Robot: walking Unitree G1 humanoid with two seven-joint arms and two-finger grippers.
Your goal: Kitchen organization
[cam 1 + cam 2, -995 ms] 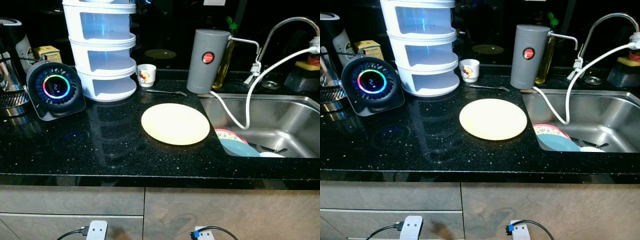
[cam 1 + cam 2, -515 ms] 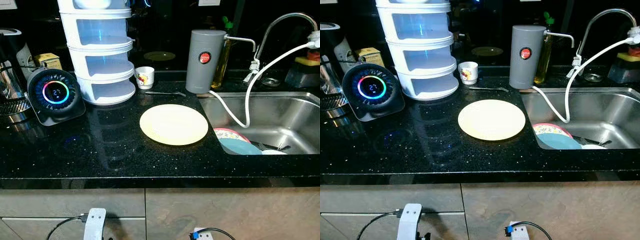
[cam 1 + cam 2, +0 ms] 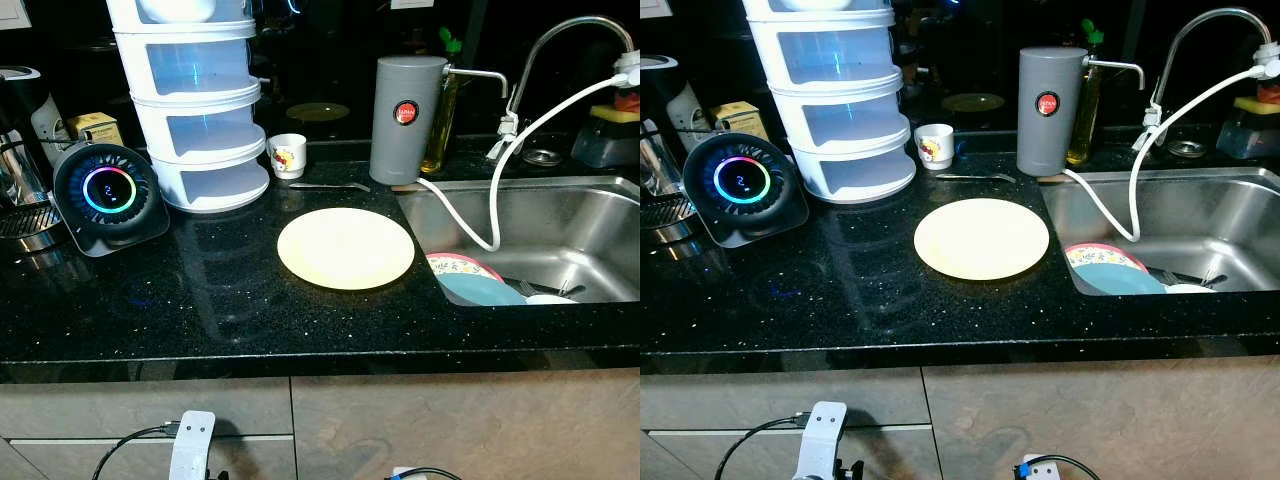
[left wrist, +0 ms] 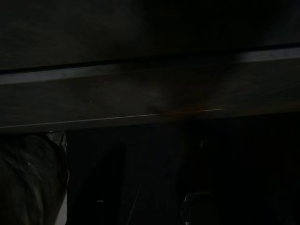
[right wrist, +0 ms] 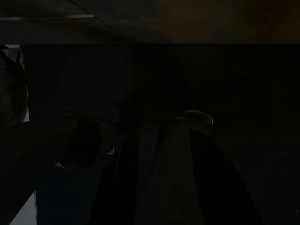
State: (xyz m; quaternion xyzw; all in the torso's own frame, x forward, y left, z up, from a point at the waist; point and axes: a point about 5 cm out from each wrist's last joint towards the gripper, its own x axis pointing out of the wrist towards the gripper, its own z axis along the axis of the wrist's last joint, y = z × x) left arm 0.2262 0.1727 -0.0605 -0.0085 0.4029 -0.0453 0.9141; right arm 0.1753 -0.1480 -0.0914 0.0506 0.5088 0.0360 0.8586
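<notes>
Black speckled countertop (image 3: pixel 200 300) w/ one pale yellow plate (image 3: pixel 345 247) lying flat near centre, just left of the steel sink (image 3: pixel 560 230). One small white cup (image 3: pixel 287 155) far of it, one spoon (image 3: pixel 328 185) btwn them, long axis left-right. One white multi-tier rack (image 3: pixel 195 110) far left, one round glowing speaker (image 3: pixel 108 192) beside it. Sink holds stacked dishes (image 3: pixel 475 285). Both wrist views too dark; can't tell finger state of either gripper.

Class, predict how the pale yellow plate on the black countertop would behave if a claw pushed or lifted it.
The pale yellow plate looks rigid and probably breakable. Lying flat on the glossy countertop, it would likely slide rather than tip. Its low rim may be hard to get under.
</notes>
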